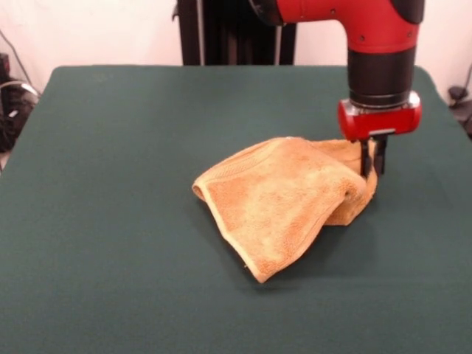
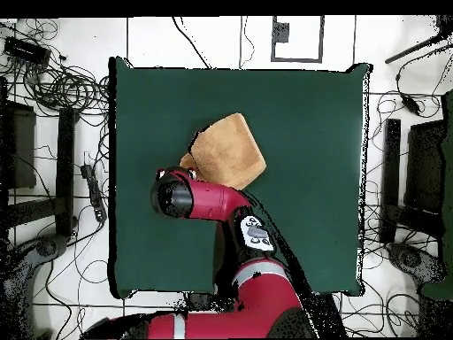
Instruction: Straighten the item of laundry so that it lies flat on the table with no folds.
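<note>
One fold left: towel [image 1: 284, 199] doubled over at frame centre on the table [image 1: 110, 221]. Gripper [image 1: 372, 164] at its right edge, fingers pinched on the towel's corner. Next, I'd judge: lift and drag rightward to unfold.

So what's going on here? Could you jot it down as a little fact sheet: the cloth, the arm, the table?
towel: golden-orange towel, folded over itself, not flat
towel place: about mid-table, toward the right in the front view
gripper: gripper at the towel's right edge, fingers closed on the cloth
arm: red and black arm, comes down from above
table: green table
task state: folds not yet removed
</note>
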Controlling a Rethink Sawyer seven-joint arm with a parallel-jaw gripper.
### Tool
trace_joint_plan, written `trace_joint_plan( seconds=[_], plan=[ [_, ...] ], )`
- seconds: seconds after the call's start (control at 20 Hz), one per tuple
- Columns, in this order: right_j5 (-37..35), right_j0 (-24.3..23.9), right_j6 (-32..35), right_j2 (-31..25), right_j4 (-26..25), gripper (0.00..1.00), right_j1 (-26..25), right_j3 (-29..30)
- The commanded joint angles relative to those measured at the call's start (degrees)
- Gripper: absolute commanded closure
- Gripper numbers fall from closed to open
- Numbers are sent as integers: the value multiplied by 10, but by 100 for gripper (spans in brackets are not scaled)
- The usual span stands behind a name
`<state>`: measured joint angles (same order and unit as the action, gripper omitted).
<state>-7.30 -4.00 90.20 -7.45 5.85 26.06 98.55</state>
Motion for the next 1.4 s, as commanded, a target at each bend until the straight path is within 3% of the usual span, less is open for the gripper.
trace_joint_plan(
  seconds=[0.05, 1.4],
  plan=[
    [21, 24, 170, -87, 54, 100, -7, 35],
    [29, 40, 170, -118, 107, 100, 7, 40]
  ],
)
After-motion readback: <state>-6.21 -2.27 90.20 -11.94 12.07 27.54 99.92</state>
